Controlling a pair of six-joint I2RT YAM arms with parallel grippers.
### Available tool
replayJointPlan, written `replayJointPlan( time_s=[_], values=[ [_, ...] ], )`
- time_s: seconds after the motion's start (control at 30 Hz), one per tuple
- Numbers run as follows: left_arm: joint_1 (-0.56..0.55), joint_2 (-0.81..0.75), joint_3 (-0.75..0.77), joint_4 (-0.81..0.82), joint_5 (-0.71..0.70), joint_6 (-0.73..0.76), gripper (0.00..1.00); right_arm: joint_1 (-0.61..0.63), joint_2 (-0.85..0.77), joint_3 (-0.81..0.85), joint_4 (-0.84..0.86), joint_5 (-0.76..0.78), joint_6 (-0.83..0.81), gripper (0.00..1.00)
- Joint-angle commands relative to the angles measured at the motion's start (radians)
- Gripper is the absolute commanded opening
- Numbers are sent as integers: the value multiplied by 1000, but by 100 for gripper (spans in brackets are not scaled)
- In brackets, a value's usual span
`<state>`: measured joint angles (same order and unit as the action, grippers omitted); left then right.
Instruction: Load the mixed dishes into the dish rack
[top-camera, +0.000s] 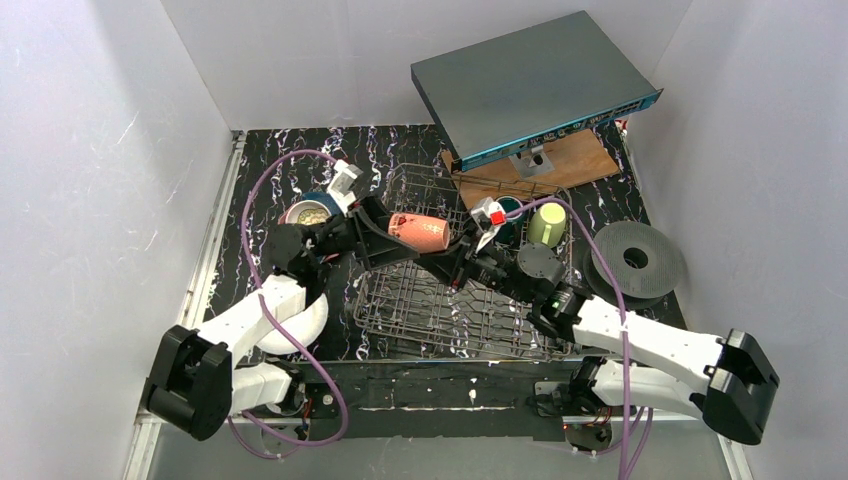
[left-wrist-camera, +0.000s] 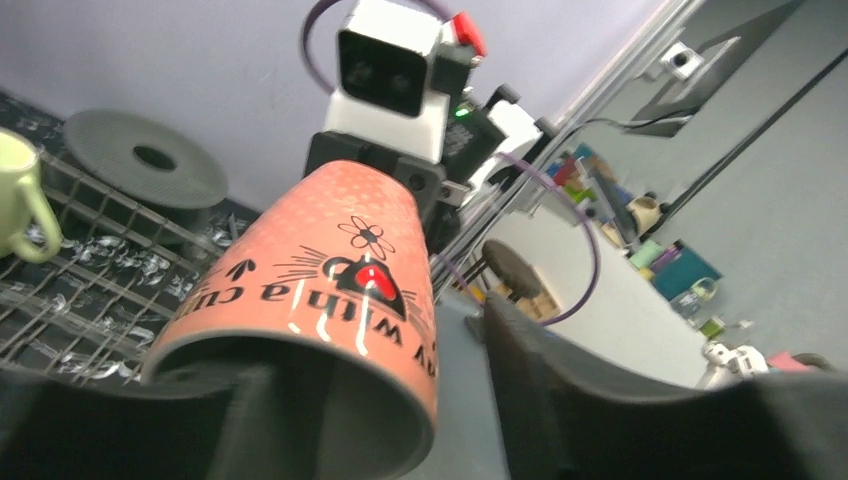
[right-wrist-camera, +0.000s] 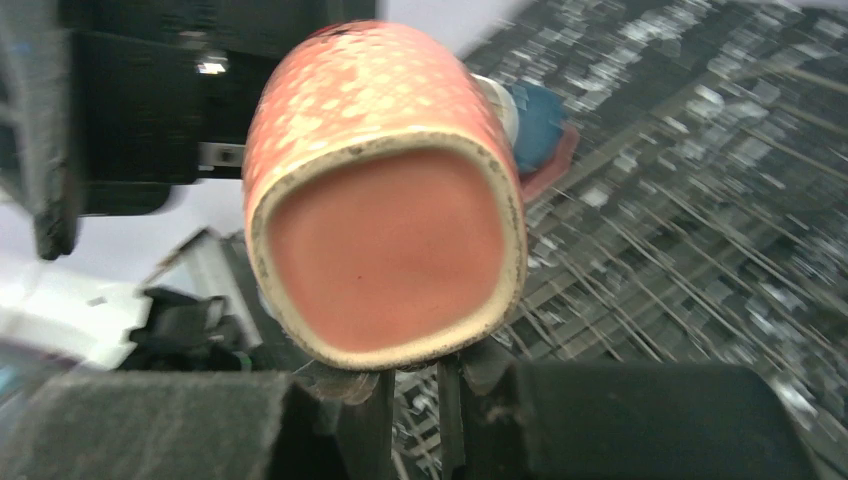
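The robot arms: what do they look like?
The left arm and right arm have white shells and chunky black joints, each trailing a purple cable. The fingers are black. The right wrist's white camera block has a red tab.

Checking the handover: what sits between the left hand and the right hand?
The salmon-pink mug, on its side above the dish rack, fills the gap between left hand and right hand; the top view shows it.

Grey box (top-camera: 535, 85) tilted over wooden board (top-camera: 585, 160); black disc (top-camera: 660, 268) at right
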<state>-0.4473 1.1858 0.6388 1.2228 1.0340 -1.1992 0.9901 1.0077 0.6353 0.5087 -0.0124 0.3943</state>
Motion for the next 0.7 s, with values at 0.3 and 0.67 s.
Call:
replayJointPlan(
  time_s=[0.3,0.67],
  values=[
    [-8,-336,186,-1311,-736,934,89,-15,-139,116,-1046,823,311,1],
    [-10,-341,171,-1339,-879,985,89,-232,-89,107,-1071,711,304,1]
  ],
)
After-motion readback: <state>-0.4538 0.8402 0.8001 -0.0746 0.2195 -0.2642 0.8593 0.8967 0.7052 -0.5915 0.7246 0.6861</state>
